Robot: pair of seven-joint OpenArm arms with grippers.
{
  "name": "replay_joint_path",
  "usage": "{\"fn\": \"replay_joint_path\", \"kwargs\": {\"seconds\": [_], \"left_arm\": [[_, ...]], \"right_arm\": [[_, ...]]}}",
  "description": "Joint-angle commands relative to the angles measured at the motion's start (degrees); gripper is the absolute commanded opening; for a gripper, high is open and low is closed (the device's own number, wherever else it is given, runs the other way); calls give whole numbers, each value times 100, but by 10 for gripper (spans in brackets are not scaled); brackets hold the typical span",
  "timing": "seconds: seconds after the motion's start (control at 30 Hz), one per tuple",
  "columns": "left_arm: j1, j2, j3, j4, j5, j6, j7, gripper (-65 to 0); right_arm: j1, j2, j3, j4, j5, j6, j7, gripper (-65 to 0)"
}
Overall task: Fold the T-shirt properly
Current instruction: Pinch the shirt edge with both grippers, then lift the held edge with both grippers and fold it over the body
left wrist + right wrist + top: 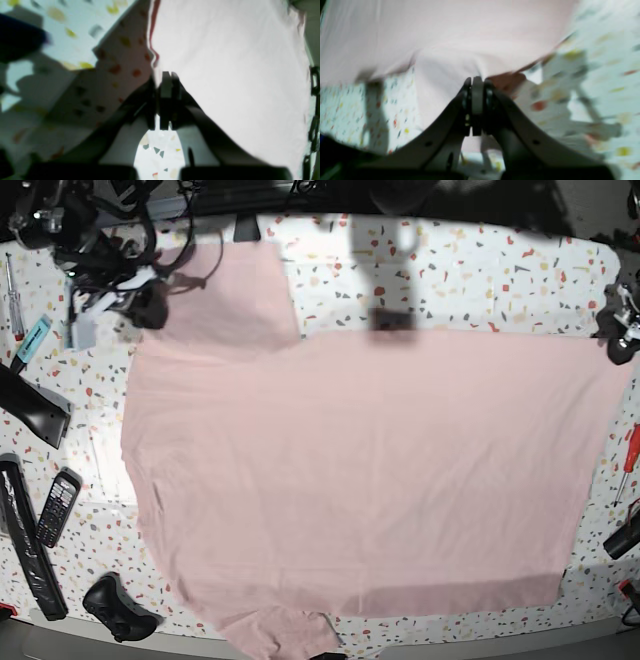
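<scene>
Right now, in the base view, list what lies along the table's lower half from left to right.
black bar → mobile phone → black controller → pink T-shirt → red-handled screwdriver

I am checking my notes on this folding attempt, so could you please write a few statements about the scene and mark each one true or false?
1. The T-shirt lies spread, plain pink side up. True.
2. The right hand is shut on the T-shirt's fabric. True.
3. The left hand stands wide open. False: it is shut at the shirt's edge.
4. The table is plain white. False: it is speckled terrazzo.
5. A phone lies beside the shirt. True.
</scene>
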Motion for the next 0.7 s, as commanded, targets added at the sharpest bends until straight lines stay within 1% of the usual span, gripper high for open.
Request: {"fn": "replay_joint_path", "kwargs": {"seconds": [0.0, 0.1, 0.2, 0.33, 0.4, 0.5, 0.57, 0.63, 0.67], "left_arm": [[-20, -181, -74, 164, -48, -22, -114, -650], [-81, -282, -72, 284, -46, -20, -190, -650], [-256, -275, -55, 293, 42, -22, -245, -650], [-494, -275, -55, 282, 175, -9, -424, -650], [-623, -278, -13, 271, 225, 90, -476, -650], [-817, -278, 192, 271, 555, 264, -623, -650], [-938, -275, 417, 271, 695, 308, -671, -650], [-1073, -273, 667, 271, 962, 317, -837, -650], [-1123, -273, 772, 271, 1110, 422, -955, -650]], "right_arm": [[20, 55, 125, 177, 107, 37, 98, -650], [166, 96, 267, 232, 107, 153, 92, -650], [374, 94, 262, 232, 96, 160, 96, -650], [866, 94, 260, 221, 63, 157, 92, -650], [1123, 94, 256, 181, 52, 157, 92, -650], [1475, 94, 153, -52, 52, 160, 94, -650], [1692, 94, 13, -282, 44, 162, 92, -650], [1917, 94, -160, -487, -144, 164, 96, -650], [2033, 94, -243, -566, -286, 164, 96, -650]]}}
